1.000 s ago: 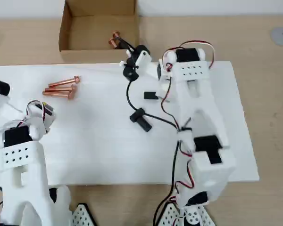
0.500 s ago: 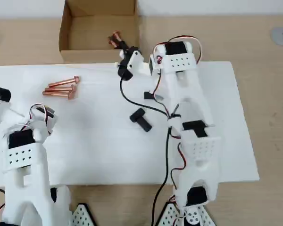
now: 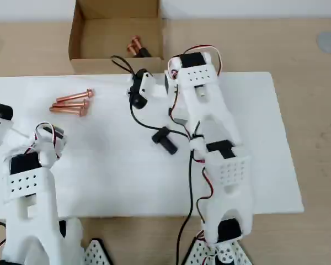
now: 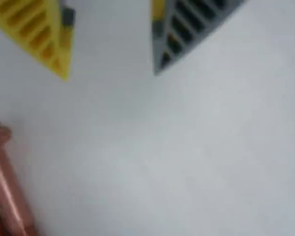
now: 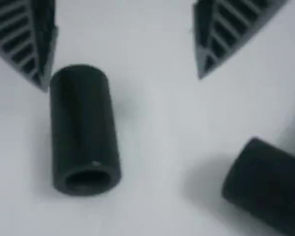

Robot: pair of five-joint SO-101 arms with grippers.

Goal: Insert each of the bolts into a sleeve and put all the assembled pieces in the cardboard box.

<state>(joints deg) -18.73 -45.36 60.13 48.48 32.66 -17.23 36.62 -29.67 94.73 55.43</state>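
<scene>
Bare mat [image 3: 110, 165] lies between the bolts [image 3: 71, 103] and the black sleeve [image 3: 165, 139].

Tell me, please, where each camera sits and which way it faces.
High view: fixed overhead, looking down on the white sheet, cardboard box, left arm and right arm.
Left wrist view: on the left wrist, facing down at the sheet; open left gripper, bolts beside.
Right wrist view: on the right wrist, facing down at two sleeves; open right gripper.
Shared: high view also shows those bolts and a sleeve.
</scene>
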